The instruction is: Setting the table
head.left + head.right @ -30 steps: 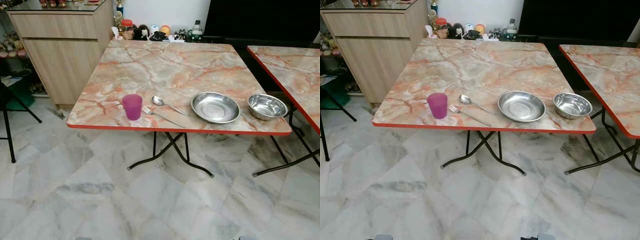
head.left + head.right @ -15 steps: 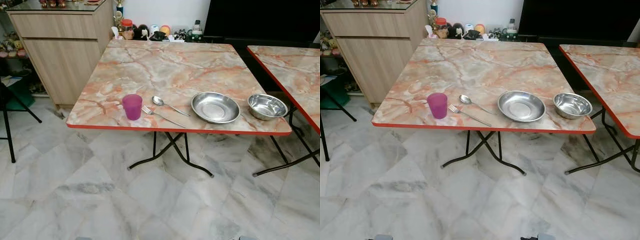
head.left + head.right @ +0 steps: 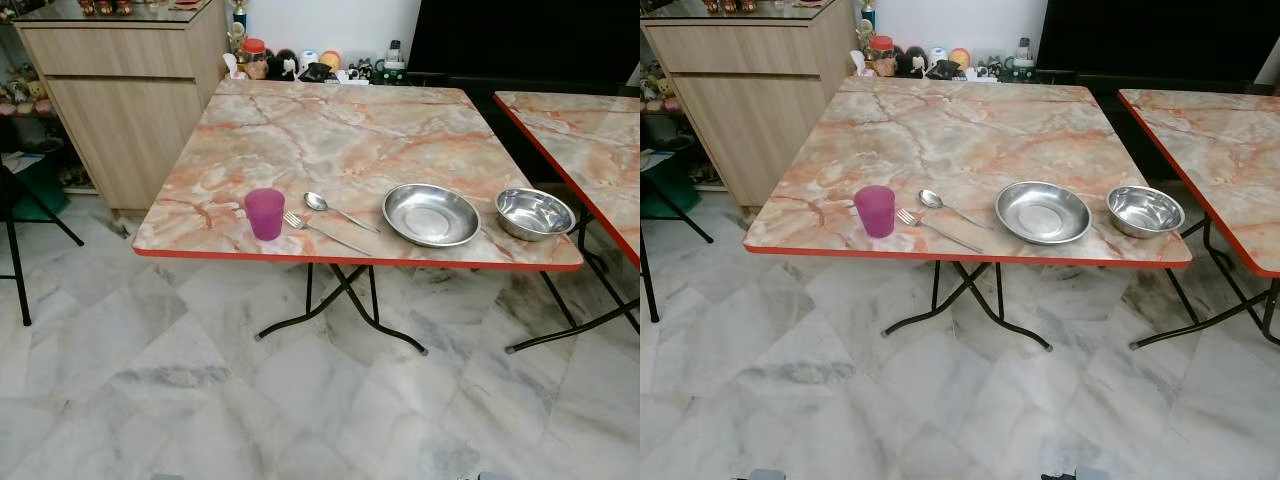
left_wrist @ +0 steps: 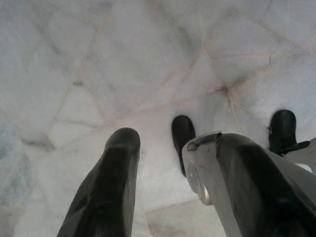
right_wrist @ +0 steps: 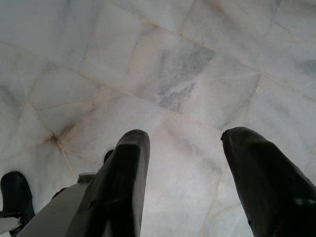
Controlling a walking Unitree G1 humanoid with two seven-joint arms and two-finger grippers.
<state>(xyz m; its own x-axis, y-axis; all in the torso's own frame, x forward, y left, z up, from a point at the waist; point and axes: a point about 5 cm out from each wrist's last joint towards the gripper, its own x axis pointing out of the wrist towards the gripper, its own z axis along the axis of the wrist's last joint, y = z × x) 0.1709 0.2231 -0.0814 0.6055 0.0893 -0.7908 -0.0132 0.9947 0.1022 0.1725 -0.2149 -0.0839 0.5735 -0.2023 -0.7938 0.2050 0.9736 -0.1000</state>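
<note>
Along the near edge of a marble-patterned folding table (image 3: 340, 130) stand a purple plastic cup (image 3: 265, 213), a fork (image 3: 322, 232), a spoon (image 3: 338, 210), a shallow steel plate (image 3: 431, 214) and a small steel bowl (image 3: 534, 213), from left to right. Both arms hang idle over the floor. My left gripper (image 4: 170, 148) is open above the tiles with nothing between its fingers. My right gripper (image 5: 185, 148) is open too and holds nothing.
A wooden cabinet (image 3: 125, 100) stands to the table's left, with small bottles and figures (image 3: 310, 62) behind the table. A second marble table (image 3: 590, 150) is close on the right. Black folding legs (image 3: 340, 310) are under the table. Marble floor (image 3: 200, 380) lies before me.
</note>
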